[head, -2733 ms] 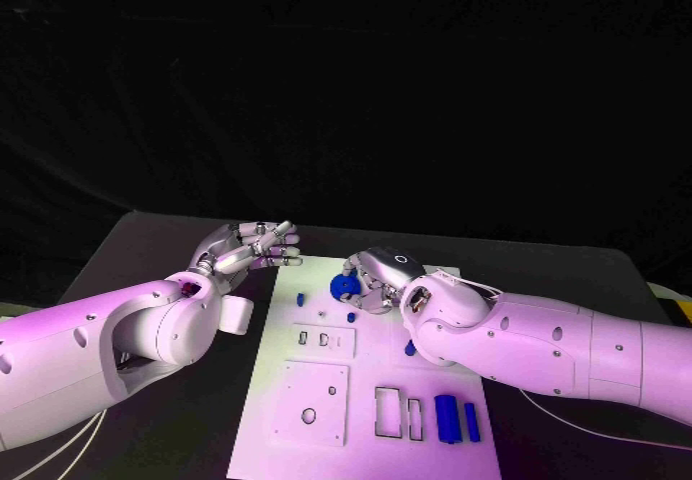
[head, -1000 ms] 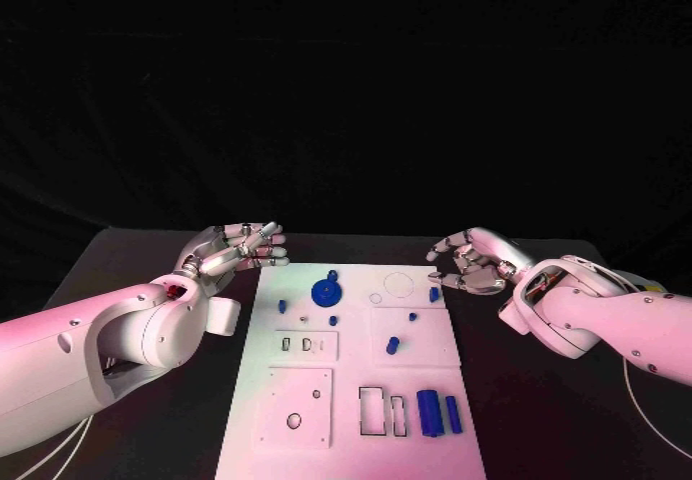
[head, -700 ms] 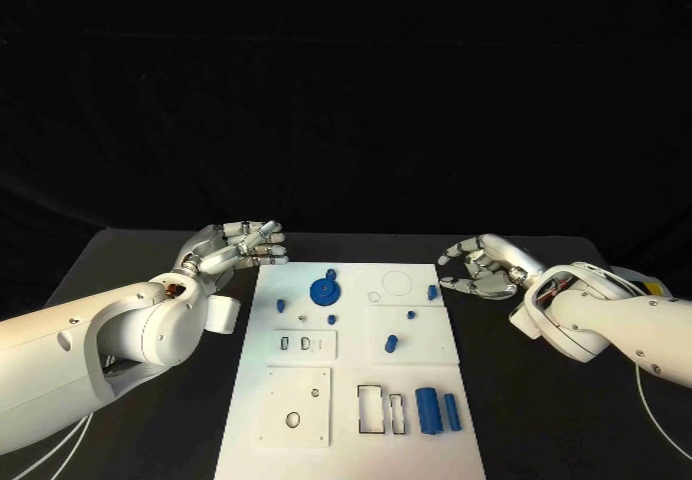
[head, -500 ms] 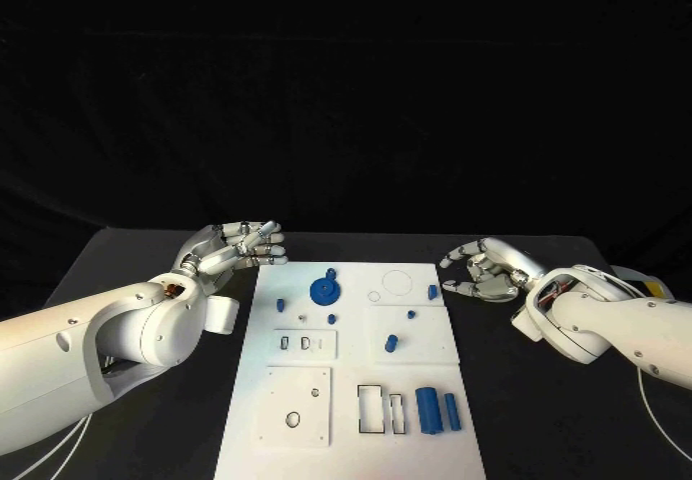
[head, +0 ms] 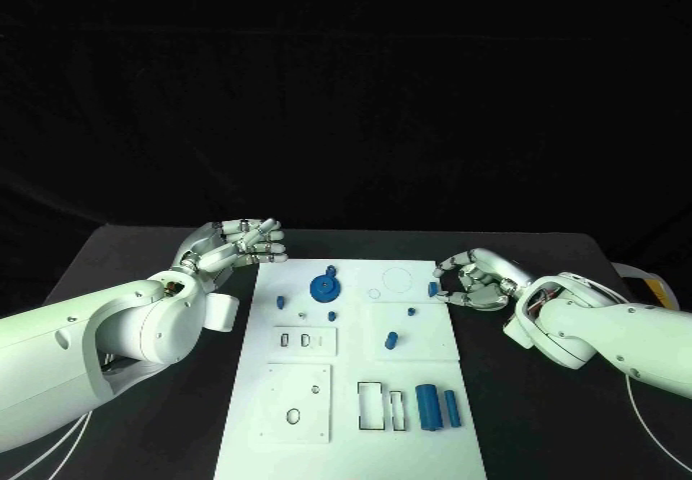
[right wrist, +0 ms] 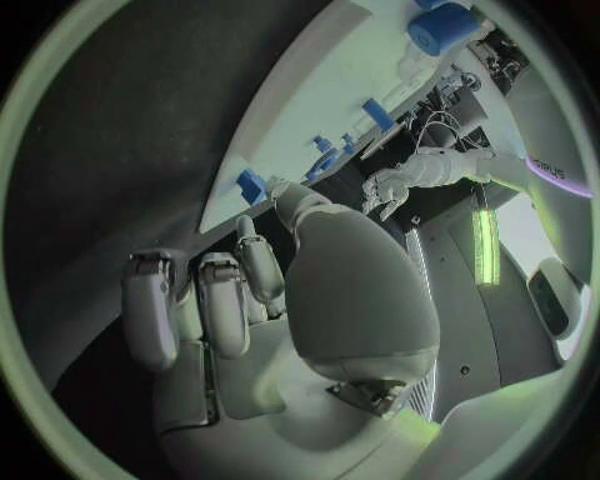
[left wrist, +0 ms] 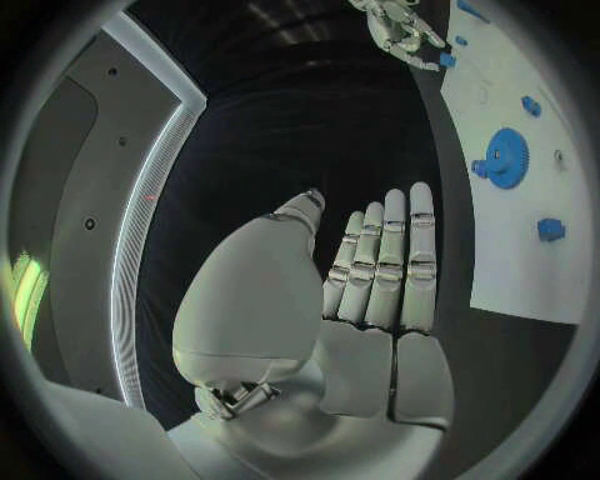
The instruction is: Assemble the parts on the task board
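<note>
The white task board lies in the middle of the table. A blue gear stands at its far left, with small blue pegs around the middle and two blue cylinders at the near right. My right hand hovers at the board's right edge with its fingers arched around a small blue part; whether they touch it I cannot tell. That part lies between the tips of the index finger and thumb. My left hand is raised left of the board, fingers straight and holding nothing.
The board has rectangular slots and round holes in its near half. Bare black table lies on both sides of the board. The gear and my right hand also appear in the left wrist view.
My right hand let go of the gear, drew away to the right of the board, then came back down to the small blue part at the right edge. The left hand barely moved.
</note>
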`<state>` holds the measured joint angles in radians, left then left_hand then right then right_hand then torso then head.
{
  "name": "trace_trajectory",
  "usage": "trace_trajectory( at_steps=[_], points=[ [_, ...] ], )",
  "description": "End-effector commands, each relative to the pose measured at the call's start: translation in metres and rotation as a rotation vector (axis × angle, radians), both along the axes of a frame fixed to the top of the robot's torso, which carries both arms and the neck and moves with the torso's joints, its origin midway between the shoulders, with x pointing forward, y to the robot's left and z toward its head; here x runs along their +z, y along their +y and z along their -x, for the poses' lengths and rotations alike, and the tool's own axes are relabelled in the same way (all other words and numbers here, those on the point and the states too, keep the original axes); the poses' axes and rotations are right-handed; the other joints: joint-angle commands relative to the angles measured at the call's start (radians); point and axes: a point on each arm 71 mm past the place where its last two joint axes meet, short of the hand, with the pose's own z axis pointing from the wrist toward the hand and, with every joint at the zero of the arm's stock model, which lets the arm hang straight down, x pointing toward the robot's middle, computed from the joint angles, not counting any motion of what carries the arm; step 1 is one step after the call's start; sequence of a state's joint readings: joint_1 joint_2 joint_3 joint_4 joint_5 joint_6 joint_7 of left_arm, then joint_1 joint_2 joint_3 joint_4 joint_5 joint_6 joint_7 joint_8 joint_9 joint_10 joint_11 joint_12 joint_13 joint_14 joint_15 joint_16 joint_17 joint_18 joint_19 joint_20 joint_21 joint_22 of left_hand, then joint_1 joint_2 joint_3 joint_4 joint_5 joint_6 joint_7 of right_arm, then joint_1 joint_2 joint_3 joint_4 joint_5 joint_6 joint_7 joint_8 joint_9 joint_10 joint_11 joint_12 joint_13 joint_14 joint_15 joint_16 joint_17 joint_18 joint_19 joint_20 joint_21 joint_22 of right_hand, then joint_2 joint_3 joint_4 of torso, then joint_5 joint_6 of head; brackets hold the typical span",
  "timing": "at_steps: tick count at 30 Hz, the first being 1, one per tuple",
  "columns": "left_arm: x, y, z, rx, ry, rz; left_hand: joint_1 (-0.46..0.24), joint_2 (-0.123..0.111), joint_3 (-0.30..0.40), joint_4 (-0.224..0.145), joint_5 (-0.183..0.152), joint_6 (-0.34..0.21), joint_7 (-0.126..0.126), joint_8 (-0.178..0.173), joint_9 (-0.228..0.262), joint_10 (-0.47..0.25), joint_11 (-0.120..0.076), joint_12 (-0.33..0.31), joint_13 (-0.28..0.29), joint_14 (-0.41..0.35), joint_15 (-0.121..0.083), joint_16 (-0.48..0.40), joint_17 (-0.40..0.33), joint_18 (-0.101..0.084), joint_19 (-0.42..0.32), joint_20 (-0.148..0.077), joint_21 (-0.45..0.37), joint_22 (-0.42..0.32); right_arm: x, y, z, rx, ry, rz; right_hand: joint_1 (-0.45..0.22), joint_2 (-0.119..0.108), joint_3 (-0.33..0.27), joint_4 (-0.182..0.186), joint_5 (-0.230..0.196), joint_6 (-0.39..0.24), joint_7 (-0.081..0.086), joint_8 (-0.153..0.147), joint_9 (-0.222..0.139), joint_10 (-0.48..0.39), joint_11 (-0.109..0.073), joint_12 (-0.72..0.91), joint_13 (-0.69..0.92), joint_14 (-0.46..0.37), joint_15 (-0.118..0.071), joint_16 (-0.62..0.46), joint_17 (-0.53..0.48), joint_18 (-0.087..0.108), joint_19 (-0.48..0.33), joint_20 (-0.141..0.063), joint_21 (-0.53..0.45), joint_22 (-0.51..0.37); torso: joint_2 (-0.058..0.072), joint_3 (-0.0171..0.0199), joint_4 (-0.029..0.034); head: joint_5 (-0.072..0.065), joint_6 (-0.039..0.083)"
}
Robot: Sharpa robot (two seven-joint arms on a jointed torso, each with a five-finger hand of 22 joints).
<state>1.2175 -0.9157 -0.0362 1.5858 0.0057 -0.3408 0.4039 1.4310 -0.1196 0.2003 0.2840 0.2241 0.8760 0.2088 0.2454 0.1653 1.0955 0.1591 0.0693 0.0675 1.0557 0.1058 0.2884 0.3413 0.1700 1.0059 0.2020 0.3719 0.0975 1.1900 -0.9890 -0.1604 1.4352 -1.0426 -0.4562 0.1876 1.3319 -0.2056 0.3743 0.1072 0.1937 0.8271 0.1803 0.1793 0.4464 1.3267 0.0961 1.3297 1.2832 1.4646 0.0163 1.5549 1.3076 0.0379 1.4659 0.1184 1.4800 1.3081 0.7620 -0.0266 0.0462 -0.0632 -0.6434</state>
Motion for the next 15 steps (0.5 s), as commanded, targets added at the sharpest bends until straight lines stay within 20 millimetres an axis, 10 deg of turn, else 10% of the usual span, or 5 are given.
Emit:
trace_trajectory(
  at_steps=[1, 15],
  points=[
    [0.0012, -0.0023, 0.0006, -0.019, -0.007, 0.012, 0.010, -0.001, 0.007, 0.001, -0.002, 0.000, -0.004, -0.002, 0.001, -0.003, -0.006, -0.004, 0.000, -0.004, -0.001, -0.005, 0.001, 0.013, 0.001, 0.003, -0.001, -0.002, -0.0051, 0.0037, 0.0005, 0.018, 0.014, 0.017, 0.001, -0.006, 0.001, -0.005, 0.007, -0.006, 0.001, -0.006, -0.001, -0.005, -0.001, -0.001, 0.001, 0.091, 0.006, -0.002, 0.196, -0.006, 0.019, 0.008, -0.004, 0.167, -0.001, -0.0002, -0.0003, 0.002, -0.001],
    [0.0012, -0.0020, 0.0007, -0.017, -0.007, 0.010, 0.011, -0.002, 0.008, 0.001, -0.002, -0.001, -0.003, -0.003, 0.000, -0.004, -0.005, -0.005, 0.000, -0.004, 0.000, -0.006, 0.002, 0.013, 0.001, 0.002, -0.001, -0.002, -0.0090, 0.0100, -0.0020, 0.012, 0.009, 0.022, -0.004, 0.016, 0.017, -0.003, 0.005, 0.022, -0.002, 0.005, 0.005, 0.004, -0.002, 0.008, 0.010, 0.091, 0.006, -0.002, 0.198, -0.006, 0.021, 0.010, -0.003, 0.169, 0.000, 0.0003, -0.0023, 0.009, -0.009]
  ],
)
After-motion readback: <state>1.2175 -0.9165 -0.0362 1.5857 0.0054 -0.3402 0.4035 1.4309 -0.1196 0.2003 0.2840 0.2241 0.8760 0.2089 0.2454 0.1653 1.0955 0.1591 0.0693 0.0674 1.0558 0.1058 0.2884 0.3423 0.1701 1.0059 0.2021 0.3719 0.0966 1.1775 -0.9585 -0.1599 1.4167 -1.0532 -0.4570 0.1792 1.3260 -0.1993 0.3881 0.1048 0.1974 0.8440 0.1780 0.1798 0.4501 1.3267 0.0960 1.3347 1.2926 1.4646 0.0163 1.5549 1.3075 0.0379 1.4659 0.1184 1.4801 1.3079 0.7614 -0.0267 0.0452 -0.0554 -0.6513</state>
